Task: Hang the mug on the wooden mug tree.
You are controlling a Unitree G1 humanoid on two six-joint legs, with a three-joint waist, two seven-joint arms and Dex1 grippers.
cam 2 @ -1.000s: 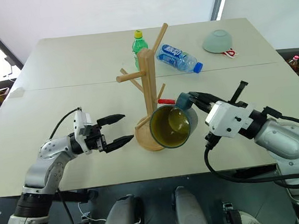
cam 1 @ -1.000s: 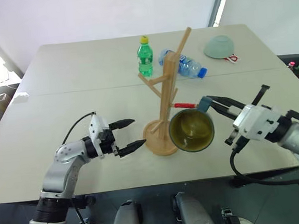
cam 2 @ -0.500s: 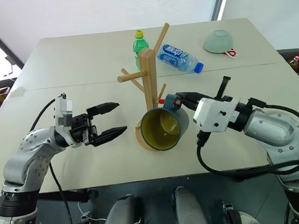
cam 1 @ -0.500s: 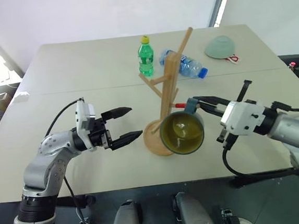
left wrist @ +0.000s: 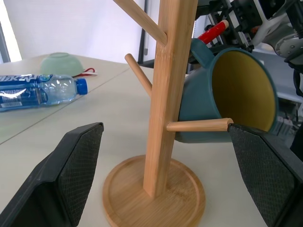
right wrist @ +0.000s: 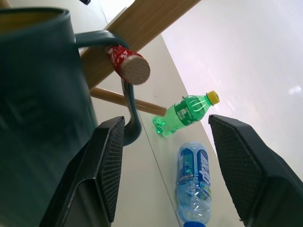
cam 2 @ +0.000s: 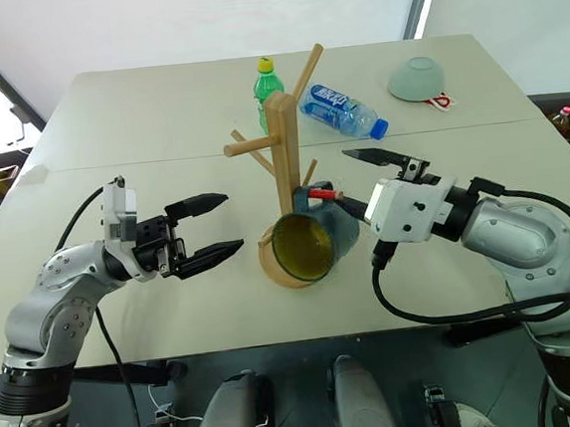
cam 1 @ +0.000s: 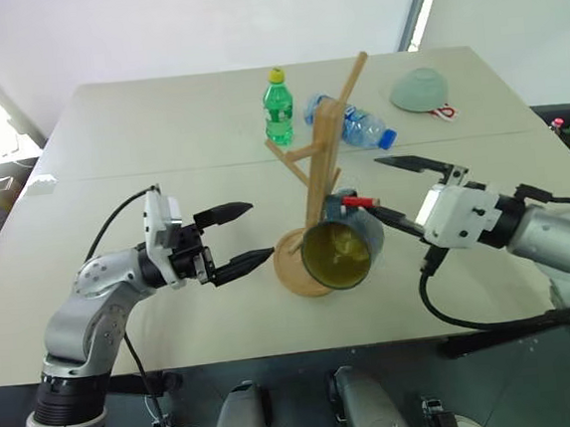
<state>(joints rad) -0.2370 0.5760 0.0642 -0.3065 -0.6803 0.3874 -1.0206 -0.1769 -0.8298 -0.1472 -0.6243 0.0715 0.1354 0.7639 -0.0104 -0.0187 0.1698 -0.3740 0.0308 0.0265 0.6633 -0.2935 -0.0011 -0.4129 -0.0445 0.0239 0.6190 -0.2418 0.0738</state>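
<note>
I am holding my right hand (cam 1: 395, 188) level over the pale counter (cam 1: 141, 166), fingers spread wide and gripping nothing. Just beyond its fingertips the slate-blue ceramic mug with the yellow-green inside (cam 1: 340, 253) is hanging by its loop handle on the red peg of the tall light-wood mug tree (cam 1: 317, 211), its mouth tipping toward me. My left hand (cam 1: 244, 236) is pointing level at the tree's round base from the other side, fingers apart and empty, near but not touching.
</note>
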